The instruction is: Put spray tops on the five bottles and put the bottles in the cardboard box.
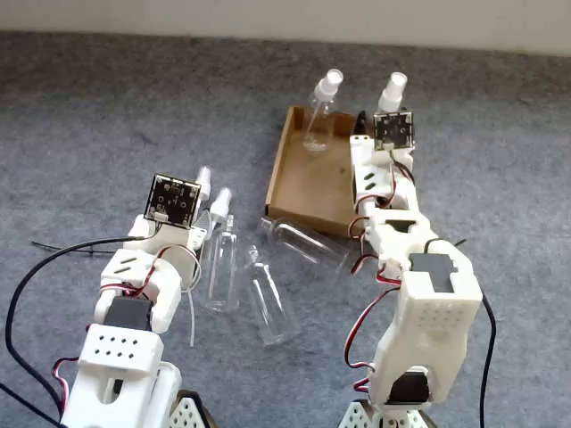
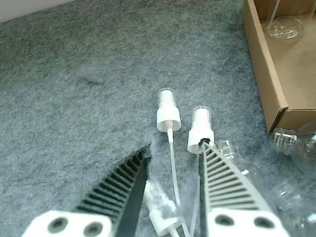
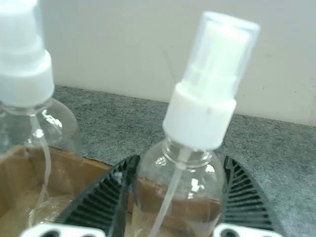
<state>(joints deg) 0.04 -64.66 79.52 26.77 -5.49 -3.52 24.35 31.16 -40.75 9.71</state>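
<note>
My right gripper (image 3: 180, 165) is open around an upright clear bottle (image 3: 177, 197) with a white spray top (image 1: 393, 89), at the far right corner of the cardboard box (image 1: 308, 192). A second capped bottle (image 1: 319, 116) stands in the box's far end. My left gripper (image 2: 174, 148) is open low over the carpet, with loose spray tops in front of it (image 2: 167, 111) (image 2: 201, 129) and another one (image 2: 160, 216) between its fingers. Three uncapped bottles lie on the carpet (image 1: 221, 263) (image 1: 270, 303) (image 1: 308, 245).
The grey carpet (image 1: 107, 116) stretches wide to the left of the box. A black cable (image 1: 53, 254) runs along the left arm's side. A pale wall (image 3: 123, 44) rises behind the box.
</note>
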